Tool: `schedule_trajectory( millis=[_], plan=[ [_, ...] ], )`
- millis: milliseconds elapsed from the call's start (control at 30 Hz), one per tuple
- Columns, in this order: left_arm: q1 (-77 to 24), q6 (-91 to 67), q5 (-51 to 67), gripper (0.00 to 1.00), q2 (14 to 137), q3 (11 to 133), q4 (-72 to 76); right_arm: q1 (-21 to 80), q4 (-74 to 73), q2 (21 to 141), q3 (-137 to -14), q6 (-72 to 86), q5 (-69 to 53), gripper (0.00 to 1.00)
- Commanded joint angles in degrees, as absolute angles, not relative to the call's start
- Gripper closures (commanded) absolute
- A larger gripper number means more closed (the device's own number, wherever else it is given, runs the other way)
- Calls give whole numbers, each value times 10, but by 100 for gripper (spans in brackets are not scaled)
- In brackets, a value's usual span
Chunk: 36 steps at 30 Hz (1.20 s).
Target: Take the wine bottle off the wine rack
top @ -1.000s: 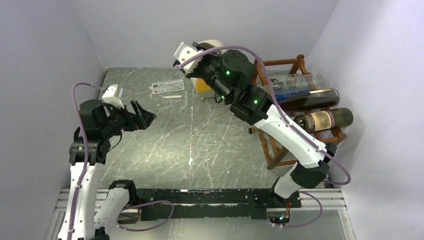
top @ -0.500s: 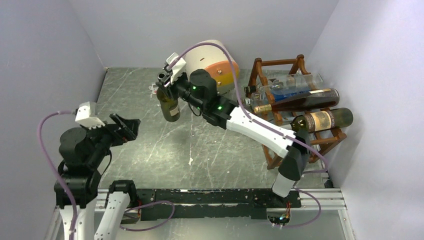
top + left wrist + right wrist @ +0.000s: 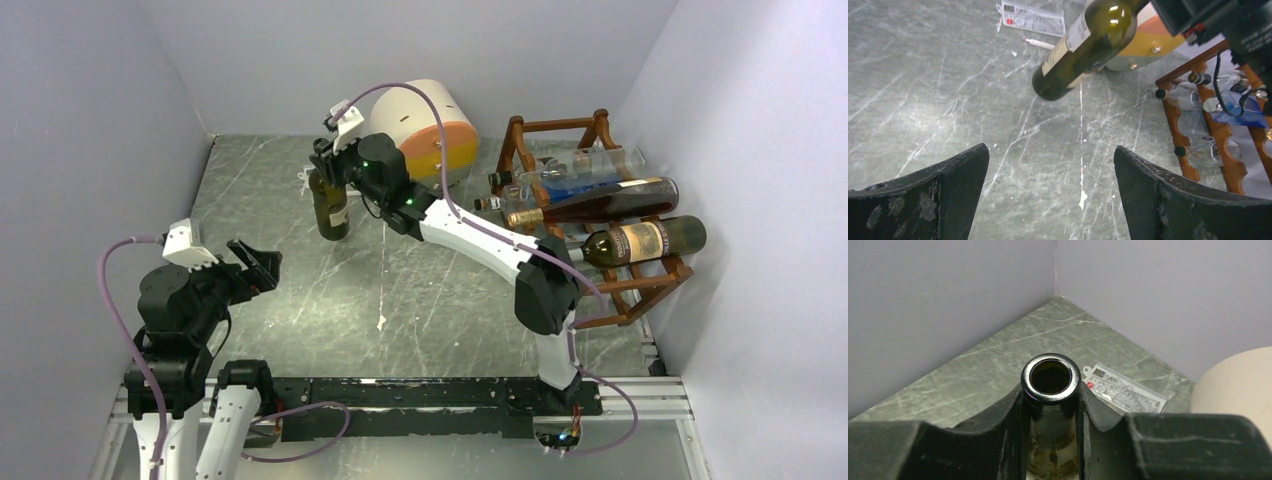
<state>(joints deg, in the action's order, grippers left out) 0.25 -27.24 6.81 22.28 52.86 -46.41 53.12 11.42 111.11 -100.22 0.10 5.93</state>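
My right gripper (image 3: 325, 168) is shut on the neck of a dark green wine bottle (image 3: 331, 208) with a cream label. It holds the bottle upright at the far left-centre of the table, its base at or just above the surface. The open bottle mouth (image 3: 1050, 378) sits between the right fingers (image 3: 1003, 415). The bottle also shows in the left wrist view (image 3: 1083, 47). The reddish-brown wine rack (image 3: 640, 290) stands at the right with other bottles (image 3: 640, 238) lying on it. My left gripper (image 3: 262, 262) is open and empty at the near left.
A round cream-and-orange box (image 3: 435, 130) lies behind the held bottle. A flat packaged card (image 3: 305, 178) and a small white stick (image 3: 1040, 44) lie on the far table. Grey walls close in on the left, back and right.
My right arm has swung the bottle left and farther back, and brought it upright and lower. My left arm has pulled back toward the near left.
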Motion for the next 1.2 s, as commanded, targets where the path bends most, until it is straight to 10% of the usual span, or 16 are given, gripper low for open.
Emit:
schedule_trajectory(
  millis=[0, 867, 1167],
  plan=[
    [0, -274, 76, 2, 207, 497, -441, 517, 196, 1130, -1068, 31, 54, 100],
    [0, -274, 93, 2, 195, 484, -428, 522, 173, 1254, -1142, -36, 9, 100],
    [0, -276, 90, 2, 195, 483, -428, 522, 176, 1237, -1124, -27, 0, 57]
  ],
)
